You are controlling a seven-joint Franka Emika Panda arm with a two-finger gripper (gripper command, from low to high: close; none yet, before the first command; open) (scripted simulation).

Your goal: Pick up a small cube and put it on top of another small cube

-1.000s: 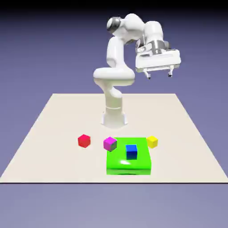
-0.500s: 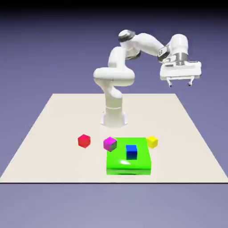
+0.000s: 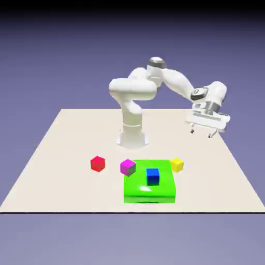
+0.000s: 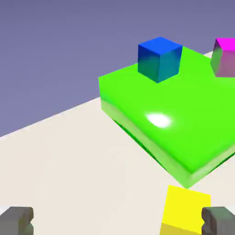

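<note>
Exterior view: gripper (image 3: 202,133) aloft, fingers spread, empty. Yellow cube (image 3: 177,164) on table (image 3: 62,150), touching green slab (image 3: 150,192) far-right corner. Blue cube (image 3: 152,176) atop slab. Nothing grasped; pick and stacking both outstanding.

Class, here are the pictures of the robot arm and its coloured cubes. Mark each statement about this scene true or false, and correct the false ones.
1. The blue cube sits on the green block. True.
2. The claw holds the yellow cube. False: it is open, empty and above the table.
3. The red cube lies on the table. True.
4. The magenta cube is stacked on the blue cube. False: it sits at the block's corner.
</note>
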